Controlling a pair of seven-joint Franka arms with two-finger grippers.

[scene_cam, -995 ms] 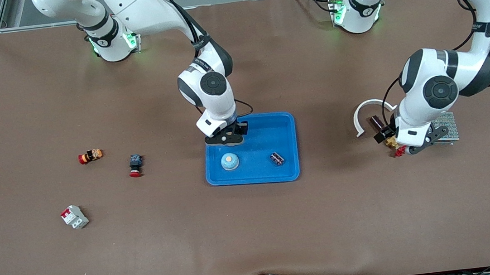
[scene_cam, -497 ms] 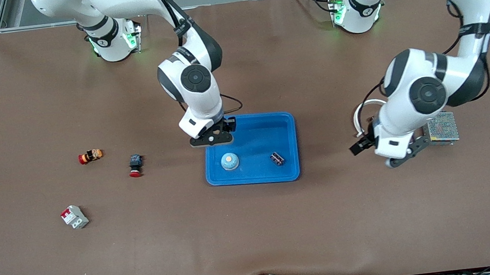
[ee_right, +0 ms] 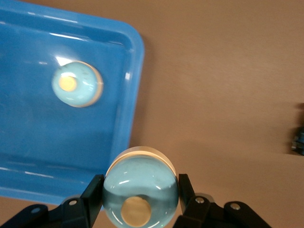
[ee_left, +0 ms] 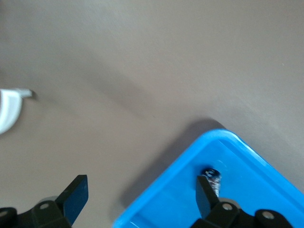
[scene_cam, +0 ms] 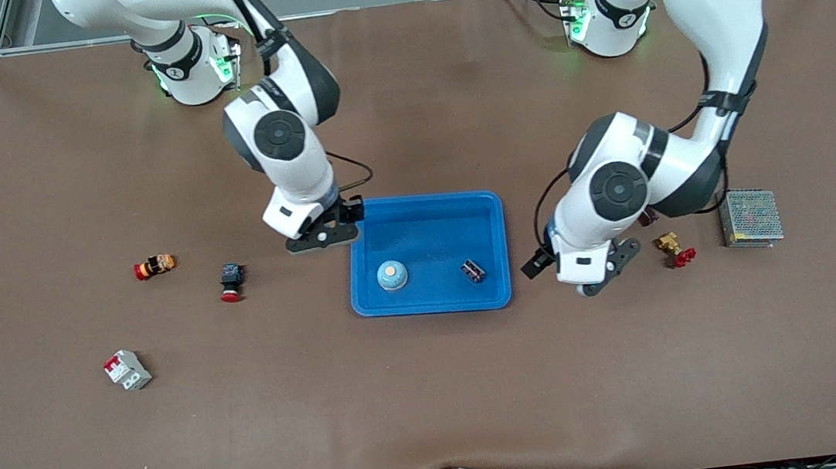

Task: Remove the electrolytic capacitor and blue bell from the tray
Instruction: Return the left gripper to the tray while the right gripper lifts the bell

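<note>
**Q:** Where do things stand?

**A:** My right jaws are clamped fairly wide on a pale blue bell (ee_right: 140, 190), over the desk (scene_cam: 434, 388) just beside the tray (scene_cam: 432, 225) at the right arm's end. A second blue bell (scene_cam: 392, 274) sits in the tray. The electrolytic capacitor (scene_cam: 474, 270) lies in the tray too, toward the left arm's end.

**Q:** And your left side?

**A:** My left jaws are wide and empty, over the desk just beside the tray, with the capacitor in sight.

**Q:** What makes this step go well?

**A:** I'd set the held bell flat on bare desk, apart from the rim, before letting go. On the left, I'd centre over the capacitor and straddle its round body crosswise — it looks likely to roll, and the tray wall is close.
</note>
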